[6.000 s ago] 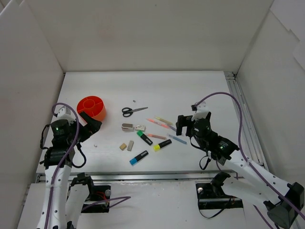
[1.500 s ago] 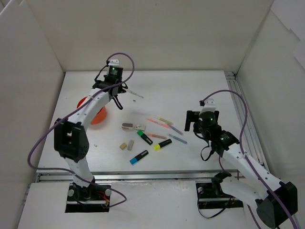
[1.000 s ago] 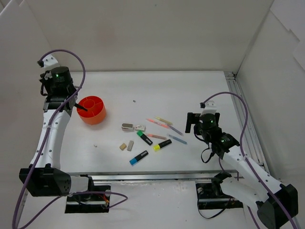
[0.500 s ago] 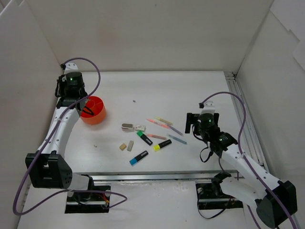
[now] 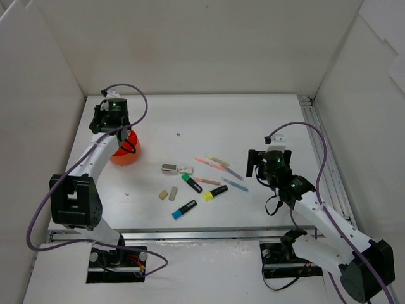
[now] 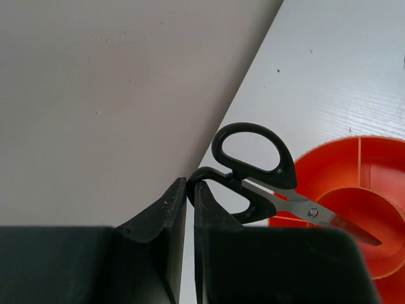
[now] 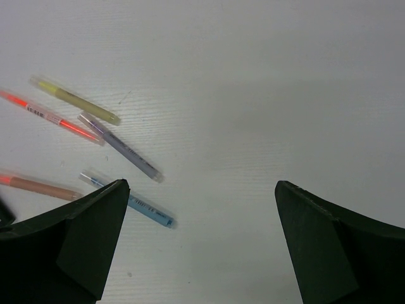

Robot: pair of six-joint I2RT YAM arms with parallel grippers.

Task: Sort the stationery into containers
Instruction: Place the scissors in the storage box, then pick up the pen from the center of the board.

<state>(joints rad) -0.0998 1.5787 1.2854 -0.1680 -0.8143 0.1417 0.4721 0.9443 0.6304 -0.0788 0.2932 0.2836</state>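
1. At the orange holder (image 6: 380,161), my left claw (image 6: 190,191) is clenched on the scissors (image 6: 288,204), blades over it, I think not dropped yet.
2. My right claw (image 7: 199,190) hangs released above the pens (image 7: 120,145).
3. Highlighters (image 5: 192,183) and erasers (image 5: 172,194) lie unsorted.

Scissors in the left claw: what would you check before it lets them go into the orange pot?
1. Grip: the left gripper is shut on the handle of the scissors: ok.
2. Aim: blades point into the orange holder: ok.
3. Blade tip resting on the holder's floor: cannot tell.
4. Compartment under the blades free of other items: ok.
5. Other arm clear: the right gripper is open above the pens, far from the holder: ok.
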